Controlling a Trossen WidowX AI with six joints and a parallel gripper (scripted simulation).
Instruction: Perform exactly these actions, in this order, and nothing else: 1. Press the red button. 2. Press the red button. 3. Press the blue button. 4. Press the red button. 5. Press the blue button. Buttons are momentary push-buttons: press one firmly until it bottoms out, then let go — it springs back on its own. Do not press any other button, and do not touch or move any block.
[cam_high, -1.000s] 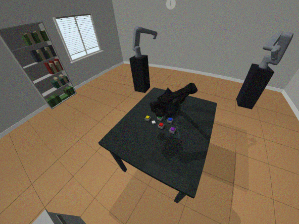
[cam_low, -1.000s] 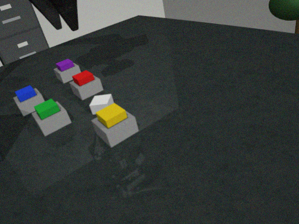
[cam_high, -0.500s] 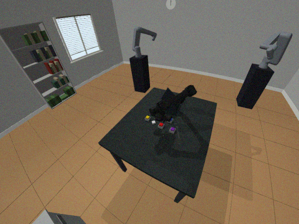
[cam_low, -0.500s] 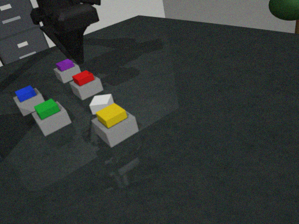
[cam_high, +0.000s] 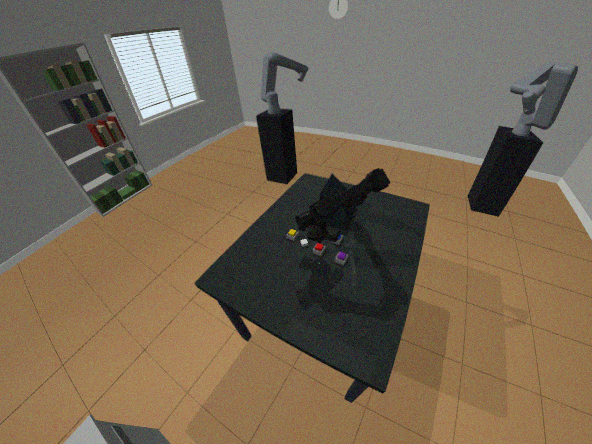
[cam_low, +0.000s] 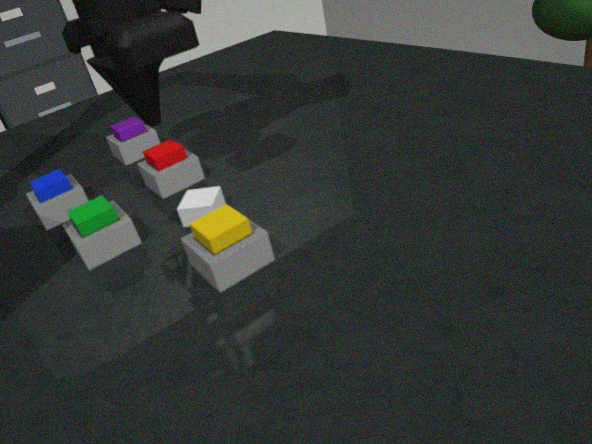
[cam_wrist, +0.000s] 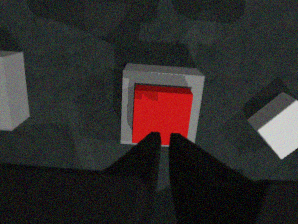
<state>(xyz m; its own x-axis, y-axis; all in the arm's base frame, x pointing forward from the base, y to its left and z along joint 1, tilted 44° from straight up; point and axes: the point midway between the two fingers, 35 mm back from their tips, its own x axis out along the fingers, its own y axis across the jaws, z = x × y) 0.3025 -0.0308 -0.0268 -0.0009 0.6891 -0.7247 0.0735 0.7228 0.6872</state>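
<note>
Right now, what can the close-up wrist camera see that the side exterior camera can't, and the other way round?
Only the wrist view shows the gripper fingertips shut together, empty, pointing at the near edge of the red button.

Only the exterior view shows the blue button, green button, yellow button and purple cap, with the dark gripper body hanging above and behind the purple one.

Both show the red button on its grey base, not visibly pushed down, and the white block beside it on the dark table.

You have grey walls (cam_high: 425, 75) around a tan tiled floor (cam_high: 100, 310). A window (cam_high: 154, 72) with blinds sits beside a bookshelf (cam_high: 80, 125) of green and red books. Two black pedestals (cam_high: 276, 145) stand behind the dark table (cam_high: 280, 320); a clock (cam_high: 338, 7) hangs high.
</note>
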